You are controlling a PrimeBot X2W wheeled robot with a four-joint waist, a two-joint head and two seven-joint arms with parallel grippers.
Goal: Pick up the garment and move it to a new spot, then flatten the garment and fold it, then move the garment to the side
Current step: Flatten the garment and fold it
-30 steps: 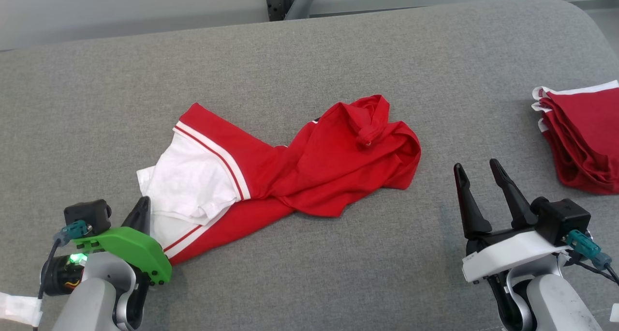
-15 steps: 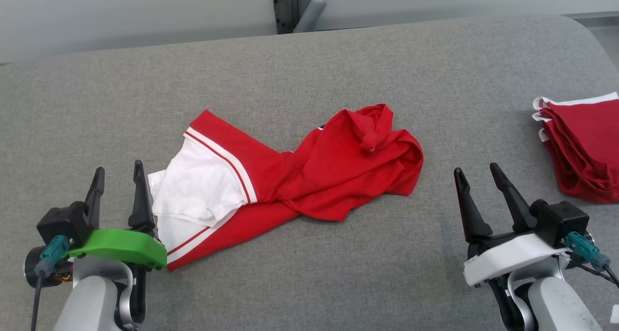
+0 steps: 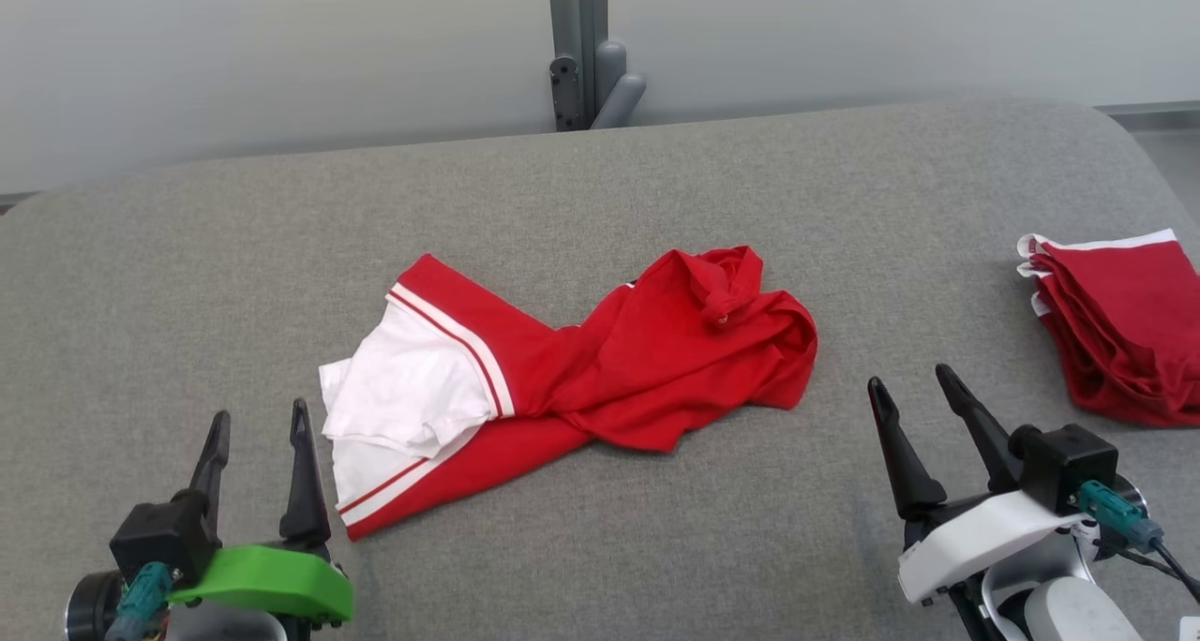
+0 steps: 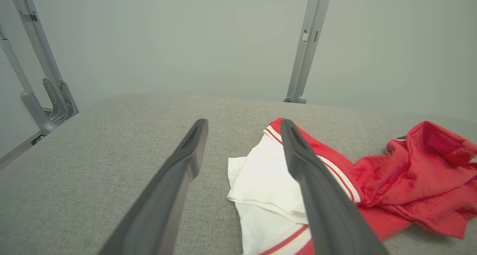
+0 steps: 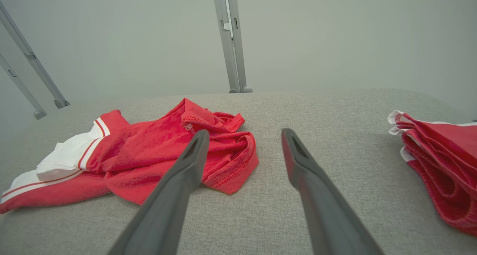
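Jaws on both our arms stand wide apart and hold nothing, the left jaws at the near left and the right jaws at the near right, all pointing toward the far side.

Under everything we see a wide grey fabric-covered bench with rounded far corners, and behind it a pale, plain wall.

At the middle of the bench lies the crumpled red and white garment, the thing we are to handle. It is stretched slantwise and twisted at its middle. Its white part with red and white stripes is at the near left, and its bunched red part is at the far right. It rests wholly on the bench, with neither pair of jaws touching it.

Well to the right, at the bench's right edge, sits a stack of folded red cloths with white trim, apart from the garment.

Beyond the far edge, near the middle, a grey metal post rises against the wall.

Our left arm's long dark fingers stand just left of the garment's white corner. In the head view a narrow strip of grey shows between them and the cloth. Our right arm's dark fingers hover above open bench between the garment's red end and the folded stack, near neither. A green plastic cover sits at the left wrist and a white plastic cover at the right.
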